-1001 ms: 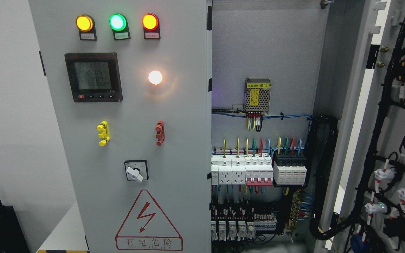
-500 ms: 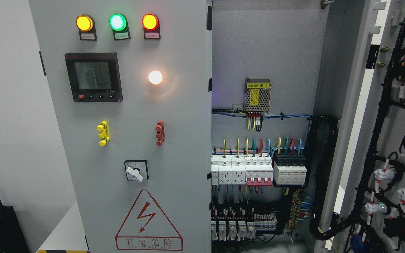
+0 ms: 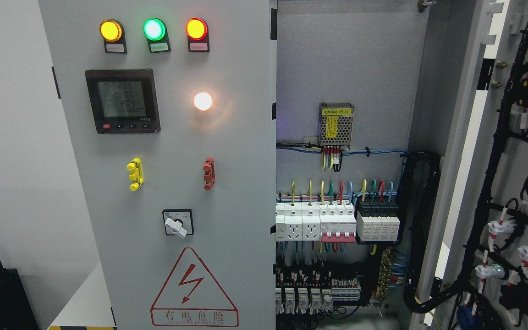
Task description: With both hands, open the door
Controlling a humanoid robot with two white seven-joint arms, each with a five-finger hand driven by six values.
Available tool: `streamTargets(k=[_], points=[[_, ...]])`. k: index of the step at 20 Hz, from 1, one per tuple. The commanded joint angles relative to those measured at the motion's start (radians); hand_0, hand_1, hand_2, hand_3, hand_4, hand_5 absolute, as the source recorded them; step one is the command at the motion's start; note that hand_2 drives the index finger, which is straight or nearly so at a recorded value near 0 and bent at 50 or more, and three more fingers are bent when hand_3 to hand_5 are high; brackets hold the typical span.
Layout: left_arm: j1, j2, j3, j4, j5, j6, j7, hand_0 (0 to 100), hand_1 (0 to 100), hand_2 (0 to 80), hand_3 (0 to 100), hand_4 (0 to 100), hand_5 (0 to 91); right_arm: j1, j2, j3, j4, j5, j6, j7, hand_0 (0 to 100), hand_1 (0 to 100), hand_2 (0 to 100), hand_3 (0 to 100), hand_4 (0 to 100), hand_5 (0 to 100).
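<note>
Neither robot hand is showing anywhere in the head view, so I cannot tell how the fingers are standing, nor how the doors are lying relative to either one. No arm is coming in from the lower corners.

Filling the left and middle of the view, the closed left door is facing the camera. It is carrying three lit lamps along the top: yellow lamp, green lamp and red lamp. Below them a black meter is glowing, with a white lamp shining to its right. Lower down are sitting a yellow handle, a red handle, a rotary switch and a red warning triangle.

At the far right, the right door is standing swung wide open, its wired inner face turned toward the camera. Between the two doors the cabinet inside is lying exposed, showing a power supply box above a row of white breakers.
</note>
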Motion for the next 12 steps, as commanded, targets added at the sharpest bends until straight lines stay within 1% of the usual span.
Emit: streamTargets(k=[1, 3, 6, 8, 9, 12], points=[[0.185, -0.163, 0.038, 0.254, -0.036, -0.034, 0.002, 0, 0, 0.0, 0, 3, 0.0, 0.000, 0.001, 0.000, 0.000, 0.000, 0.001, 0.000, 11, 0, 0, 0, 0, 0], [0.264, -0.232, 0.128, 0.320, -0.076, -0.036, 0.002, 0, 0, 0.0, 0, 3, 0.0, 0.000, 0.001, 0.000, 0.000, 0.000, 0.001, 0.000, 11, 0, 0, 0, 0, 0], [0.418, -0.327, 0.303, 0.386, -0.192, -0.036, 0.002, 0, 0, 0.0, 0, 3, 0.0, 0.000, -0.001, 0.000, 0.000, 0.000, 0.001, 0.000, 11, 0, 0, 0, 0, 0], [0.499, -0.390, 0.409, 0.436, -0.271, -0.033, 0.002, 0, 0, 0.0, 0, 3, 0.0, 0.000, -0.001, 0.000, 0.000, 0.000, 0.001, 0.000, 11, 0, 0, 0, 0, 0], [0.524, -0.430, 0.444, 0.467, -0.303, -0.033, 0.004, 0, 0, 0.0, 0, 3, 0.0, 0.000, -0.001, -0.001, 0.000, 0.000, 0.001, 0.000, 11, 0, 0, 0, 0, 0], [0.527, -0.564, 0.497, 0.589, -0.418, -0.029, 0.005, 0, 0, 0.0, 0, 3, 0.0, 0.000, 0.001, 0.000, 0.000, 0.000, 0.001, 0.000, 11, 0, 0, 0, 0, 0]])
